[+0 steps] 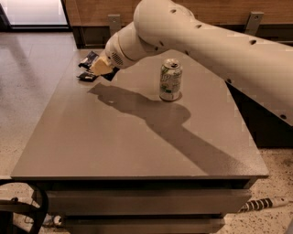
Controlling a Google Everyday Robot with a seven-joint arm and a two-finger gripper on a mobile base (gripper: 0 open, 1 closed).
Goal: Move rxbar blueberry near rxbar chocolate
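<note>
Now the claw (101, 67) hangs over the surface's (137, 151) far left corner, clamped on the rxbar blueberry (111, 75).
A light, flat, crinkly wrapper, probably slick; pinching across its narrow width suits it. The rxbar chocolate (86, 77) lies just beside, leftward.

We see a dim, warm indoor light. The strongest glare is a bright patch (36, 11) at 11 o'clock, washed out to near white. The pale arm (206, 41) is evenly lit and throws a broad, soft-edged shadow (165, 123) across the desk (82, 151), running from the pincer (101, 67) at 10 o'clock toward 4 o'clock. The can (170, 80) shows a faint sheen on top.
</note>
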